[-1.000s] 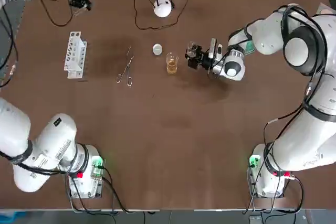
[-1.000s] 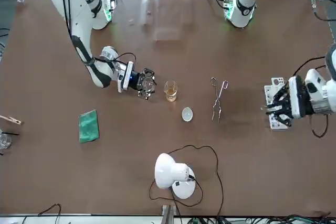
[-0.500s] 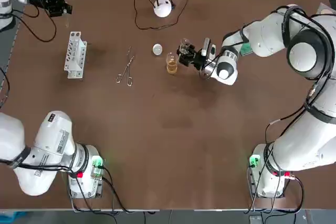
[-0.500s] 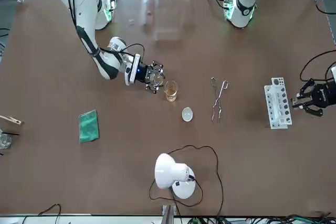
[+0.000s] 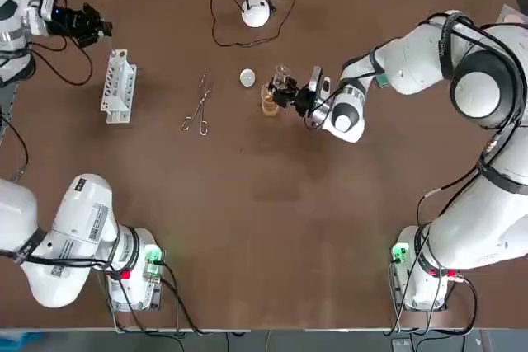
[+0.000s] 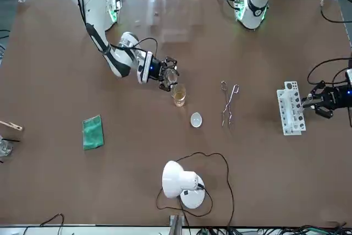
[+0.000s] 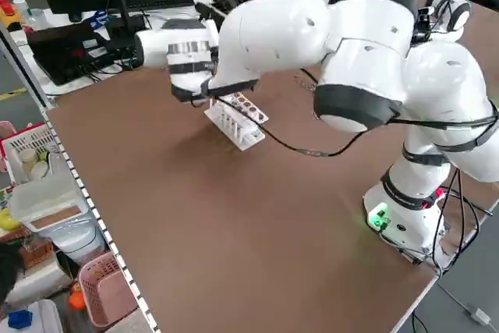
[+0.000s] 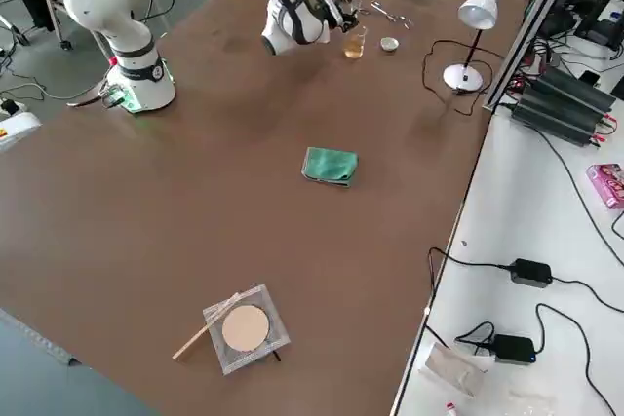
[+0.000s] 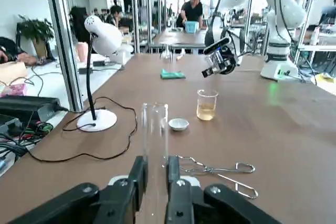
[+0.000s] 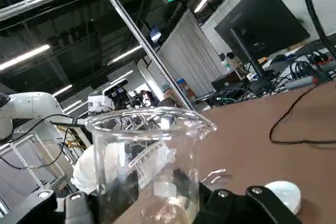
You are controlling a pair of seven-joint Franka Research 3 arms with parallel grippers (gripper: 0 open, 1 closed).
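My right gripper [image 5: 286,91] is shut on a clear glass beaker [image 10: 149,156], held tilted just above and beside a small beaker of amber liquid [image 5: 269,105] that stands mid-table [image 6: 179,95]. In the front view the right gripper [image 6: 168,75] nearly touches that beaker's rim. My left gripper [image 5: 85,22] hovers at the far left back, shut on a thin glass test tube [image 9: 155,140]. It sits just beyond the white test tube rack [image 5: 117,86], also seen from the front [image 6: 290,115].
Metal tongs [image 5: 198,110] and a small white dish [image 5: 247,78] lie left of the amber beaker. A white desk lamp [image 5: 256,12] with its cable stands at the back. A green cloth [image 6: 92,132] and a square dish with a cork disc [image 8: 244,328] lie toward the right side.
The right gripper carried the clear beaker leftward until it reached the amber beaker. The left gripper swung outward from above the rack with the tube, then eased back toward it.
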